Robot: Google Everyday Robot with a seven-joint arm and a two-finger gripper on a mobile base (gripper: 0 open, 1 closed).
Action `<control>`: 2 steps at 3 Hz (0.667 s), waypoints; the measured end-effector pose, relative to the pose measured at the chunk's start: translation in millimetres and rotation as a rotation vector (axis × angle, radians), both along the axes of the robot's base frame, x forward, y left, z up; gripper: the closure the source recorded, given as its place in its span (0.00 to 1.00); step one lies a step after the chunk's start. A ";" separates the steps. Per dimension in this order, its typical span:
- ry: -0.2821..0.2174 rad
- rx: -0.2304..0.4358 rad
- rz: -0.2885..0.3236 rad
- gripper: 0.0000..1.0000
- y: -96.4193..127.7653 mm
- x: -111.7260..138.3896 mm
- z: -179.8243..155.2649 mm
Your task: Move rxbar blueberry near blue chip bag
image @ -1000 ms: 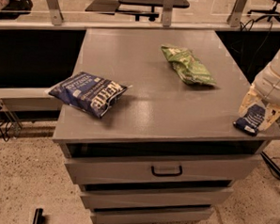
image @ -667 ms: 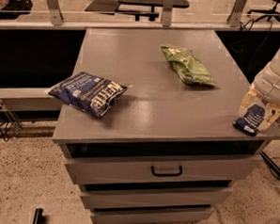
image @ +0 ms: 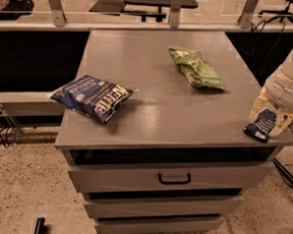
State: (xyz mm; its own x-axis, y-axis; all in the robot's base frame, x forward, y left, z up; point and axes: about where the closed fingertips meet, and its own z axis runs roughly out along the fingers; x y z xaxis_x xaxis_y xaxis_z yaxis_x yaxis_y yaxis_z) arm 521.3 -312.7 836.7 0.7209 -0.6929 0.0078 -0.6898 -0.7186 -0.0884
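nothing has shifted in the last second: bar in the grip at the right edge

compared with a second ago i see no change: arm, bar and both bags sit where they did. the gripper is low over the front right corner of the cabinet top. its pale fingers are narrowed onto the rxbar blueberry, one on each side. the bar is tilted, its long axis running from the lower left up toward the wrist, with its lower end at or just past the table's edge. i can't tell whether that end touches the surface.

what matters for the carry is that the blue chip bag lies well apart to the left, near the front left edge. about half the width of the top is between it and the bar. the green chip bag sits farther back, so i judge that a straight run leftward along the front strip would pass in front of it. the bar would go down just beside the blue bag's near right end.
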 end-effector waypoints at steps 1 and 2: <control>-0.007 0.001 0.001 1.00 0.8 -0.1 2.1; -0.084 0.019 0.013 1.00 9.6 -1.9 26.6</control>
